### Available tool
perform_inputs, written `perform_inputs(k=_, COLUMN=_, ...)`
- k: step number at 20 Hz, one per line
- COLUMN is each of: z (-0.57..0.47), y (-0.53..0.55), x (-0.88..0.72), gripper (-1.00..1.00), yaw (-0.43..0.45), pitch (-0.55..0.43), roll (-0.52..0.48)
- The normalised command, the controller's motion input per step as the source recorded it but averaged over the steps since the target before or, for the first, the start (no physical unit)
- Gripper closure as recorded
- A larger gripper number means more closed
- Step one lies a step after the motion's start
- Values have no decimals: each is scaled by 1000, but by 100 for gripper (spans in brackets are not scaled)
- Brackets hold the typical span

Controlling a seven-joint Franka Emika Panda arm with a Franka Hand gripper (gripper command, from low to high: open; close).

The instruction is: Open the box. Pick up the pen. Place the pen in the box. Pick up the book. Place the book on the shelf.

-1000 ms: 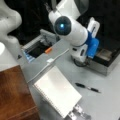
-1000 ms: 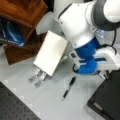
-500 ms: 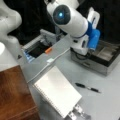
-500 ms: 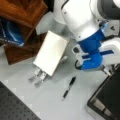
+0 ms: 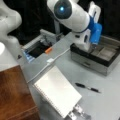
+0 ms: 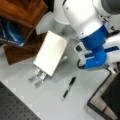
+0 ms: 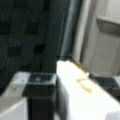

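The box (image 5: 100, 56) stands open at a front view's right, its pale compartments showing; the gripper (image 5: 93, 47) hangs over its near-left part, and something is between its fingers, but whether they are spread or nearly closed on it cannot be told. The pen (image 5: 87, 87) lies on the grey table (image 5: 105, 100) just in front of the box, untouched; in a front view it (image 6: 69, 87) lies near the arm. The off-white book (image 5: 58, 91) lies left of the pen; the reddish-brown shelf (image 5: 15, 95) stands at the far left, beside the book.
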Motion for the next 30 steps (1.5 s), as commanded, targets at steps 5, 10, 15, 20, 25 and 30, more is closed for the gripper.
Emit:
perform_inputs(k=5, z=359, y=120, x=298, gripper=100, yaw=-73, pitch=52, roll=167)
perform_inputs(k=10, z=301, y=99, x=304, gripper=100, yaw=-86, pitch=24, roll=187)
perform_inputs(k=15, z=278, y=124, x=328, gripper=100, yaw=-102, pitch=-16, roll=161)
perform_inputs(k=20, z=275, y=214, x=374, gripper=100, yaw=-124, pitch=-46, roll=129)
perform_inputs(k=25, z=250, y=226, x=413, gripper=100, yaw=-134, pitch=-29, roll=91)
perform_inputs(k=30, z=196, y=137, x=429, gripper=-100, yaw=-152, pitch=23, roll=117)
